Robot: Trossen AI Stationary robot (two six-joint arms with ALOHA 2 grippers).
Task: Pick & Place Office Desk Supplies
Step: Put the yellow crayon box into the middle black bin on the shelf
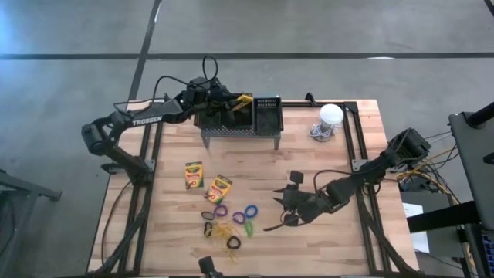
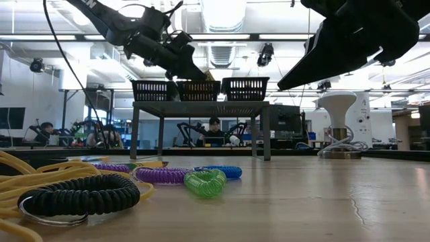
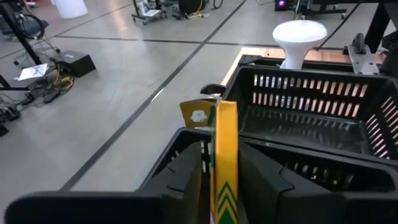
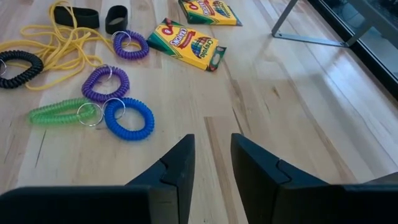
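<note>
My left gripper [image 1: 238,103] is above the black mesh baskets on the grey stand [image 2: 201,107] and is shut on a yellow-green crayon box [image 3: 225,155]. It hangs over the middle basket [image 1: 235,117], with the right basket [image 1: 268,113] beside it. Two more crayon boxes [image 1: 193,175] [image 1: 219,188] lie flat on the table. The purple [image 4: 106,83], blue [image 4: 129,117], green [image 4: 62,112] and black [image 4: 18,65] loops lie among the yellow bands [image 4: 56,37]. My right gripper [image 4: 211,162] is open above bare wood, to the right of the loops. My left gripper pinches the crayon box between its two fingers, one on each broad face, near the lower part [image 3: 224,186]. The box stands on edge between them. Its open flap end [image 3: 198,115] sticks out past the fingertips, lifted clear over the basket.
The white dome-shaped object [image 1: 329,117] stands on the table's far right. Black frame rails [image 1: 351,147] run along the table's sides. Bare wood [image 1: 324,247] lies under and around my right gripper. People sit in the room beyond the table [image 2: 215,128].
</note>
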